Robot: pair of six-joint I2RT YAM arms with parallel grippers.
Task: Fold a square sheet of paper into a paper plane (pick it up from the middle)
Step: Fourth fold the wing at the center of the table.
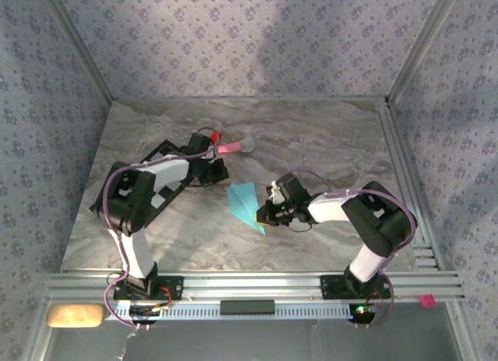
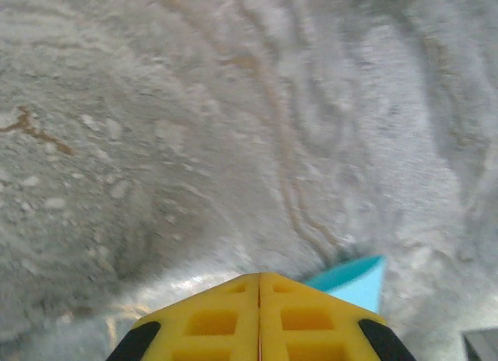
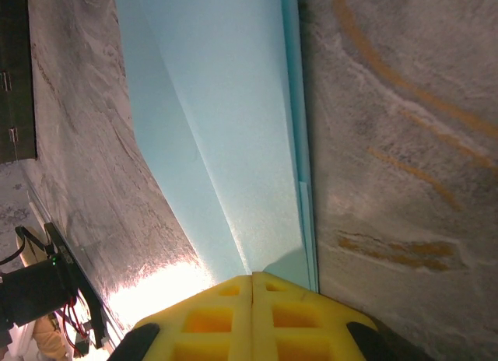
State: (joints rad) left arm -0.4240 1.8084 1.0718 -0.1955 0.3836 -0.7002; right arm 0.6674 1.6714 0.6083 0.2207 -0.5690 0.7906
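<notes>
A grey, marble-veined table [image 1: 327, 143] is enclosed by walls [image 1: 249, 34] papered in a lilac floral print, and an aluminium rail [image 1: 249, 283] runs along the lower edge. The paper plane [image 1: 246, 205] lies flat at the frame's centre. The left end effector [image 2: 259, 277] is pressed together over bare table. The right end effector [image 3: 252, 277] is pressed together at the plane's edge, and whether the paper is pinched cannot be told.
</notes>
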